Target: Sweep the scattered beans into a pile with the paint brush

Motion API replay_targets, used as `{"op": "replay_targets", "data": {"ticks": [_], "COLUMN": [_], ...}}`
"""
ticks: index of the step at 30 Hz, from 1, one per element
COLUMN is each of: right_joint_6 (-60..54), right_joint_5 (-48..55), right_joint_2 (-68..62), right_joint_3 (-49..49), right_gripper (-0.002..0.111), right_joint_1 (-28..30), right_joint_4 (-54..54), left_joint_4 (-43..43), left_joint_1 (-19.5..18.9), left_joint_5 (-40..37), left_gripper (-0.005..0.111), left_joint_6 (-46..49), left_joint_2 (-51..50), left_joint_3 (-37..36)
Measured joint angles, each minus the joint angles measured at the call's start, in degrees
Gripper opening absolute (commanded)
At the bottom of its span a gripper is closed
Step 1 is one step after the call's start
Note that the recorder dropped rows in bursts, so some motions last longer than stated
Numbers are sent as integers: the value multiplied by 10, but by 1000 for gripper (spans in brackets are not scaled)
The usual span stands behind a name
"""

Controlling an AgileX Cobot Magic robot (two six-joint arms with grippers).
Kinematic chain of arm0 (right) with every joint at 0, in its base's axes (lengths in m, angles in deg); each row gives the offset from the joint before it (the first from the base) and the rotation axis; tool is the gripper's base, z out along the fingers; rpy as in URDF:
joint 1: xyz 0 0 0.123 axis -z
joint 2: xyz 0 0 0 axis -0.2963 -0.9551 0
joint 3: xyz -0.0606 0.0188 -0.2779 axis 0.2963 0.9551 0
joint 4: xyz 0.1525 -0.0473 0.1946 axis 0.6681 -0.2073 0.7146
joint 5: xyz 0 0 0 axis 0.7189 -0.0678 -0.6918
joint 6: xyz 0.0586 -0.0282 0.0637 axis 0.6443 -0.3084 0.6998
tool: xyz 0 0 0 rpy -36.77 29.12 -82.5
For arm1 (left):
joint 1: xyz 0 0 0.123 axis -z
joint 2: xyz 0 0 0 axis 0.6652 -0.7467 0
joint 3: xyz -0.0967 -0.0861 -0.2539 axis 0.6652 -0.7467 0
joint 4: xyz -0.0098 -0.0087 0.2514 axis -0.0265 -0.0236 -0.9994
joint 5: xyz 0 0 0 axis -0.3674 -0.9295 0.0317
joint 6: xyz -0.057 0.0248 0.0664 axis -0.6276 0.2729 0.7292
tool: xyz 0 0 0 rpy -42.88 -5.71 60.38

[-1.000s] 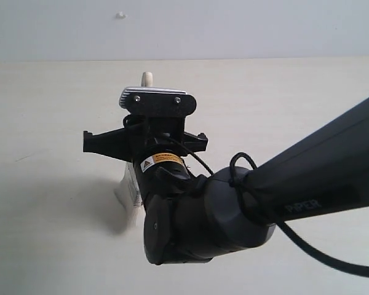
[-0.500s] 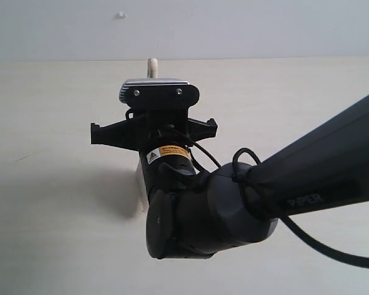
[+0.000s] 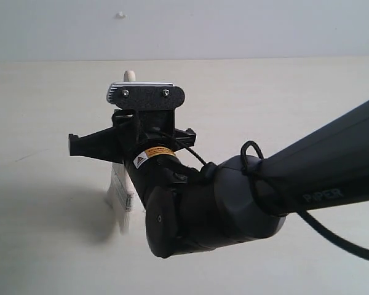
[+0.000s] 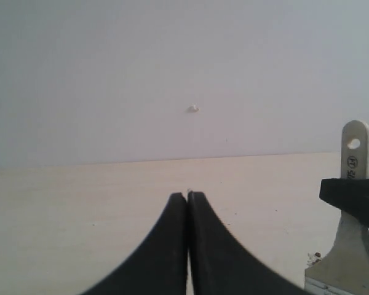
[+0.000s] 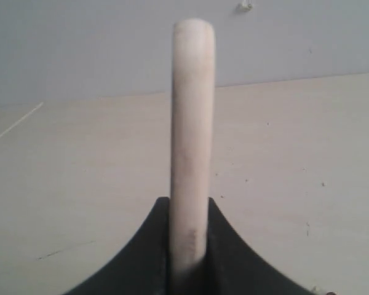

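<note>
**A:** The right fingers are clamping the paint brush. One black finger is pressing on each side of the handle, low on its stem, and the rounded end is standing clear above them.

**B:** On the exterior view the brush is standing roughly upright under the right arm. The handle tip is poking up behind the camera mount, and the wide end is hanging down at the bench. That end is blurred, so I cannot tell whether the bristles are touching.

**A:** The left fingers are sitting pressed tight together, gripping nothing. They're well apart from the brush, which is showing at the edge of their camera.

**B:** That view is giving the shape nicely. It's a flat, pale cream wooden handle with a round hang hole, flaring down into a dull silver ferrule.

**A:** A few dark specks are lying just beside the ferrule, too small to call as beans.

**B:** The bench is looking pale, matte and smooth, and the arm is showing rounded black casings.
</note>
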Motion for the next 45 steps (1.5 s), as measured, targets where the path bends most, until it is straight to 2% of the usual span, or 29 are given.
{"op": "replay_targets", "data": {"ticks": [4,12,21,26,30,35,39,42,45], "right_joint_6": [-11,-92,-112,-114,-182,-211,-96,19,101], "right_joint_5": [1,-22,-55,-17,34,98,109,70,13], "right_joint_2": [0,0,0,34,82,121,122,112,98], "right_joint_3": [0,0,0,0,0,0,0,0,-5], "right_gripper": [0,0,0,0,0,0,0,0,0], "right_joint_1": [0,0,0,0,14,77,159,220,278], "right_joint_4": [14,119,129,92,-25,-242,-518,-731,-863], "left_joint_4": [0,0,0,0,0,0,0,0,0], "left_joint_1": [0,0,0,0,0,0,0,0,0], "left_joint_5": [0,0,0,0,0,0,0,0,0], "left_gripper": [0,0,0,0,0,0,0,0,0], "left_joint_6": [0,0,0,0,0,0,0,0,0], "left_joint_2": [0,0,0,0,0,0,0,0,0], "left_joint_3": [0,0,0,0,0,0,0,0,0]}}
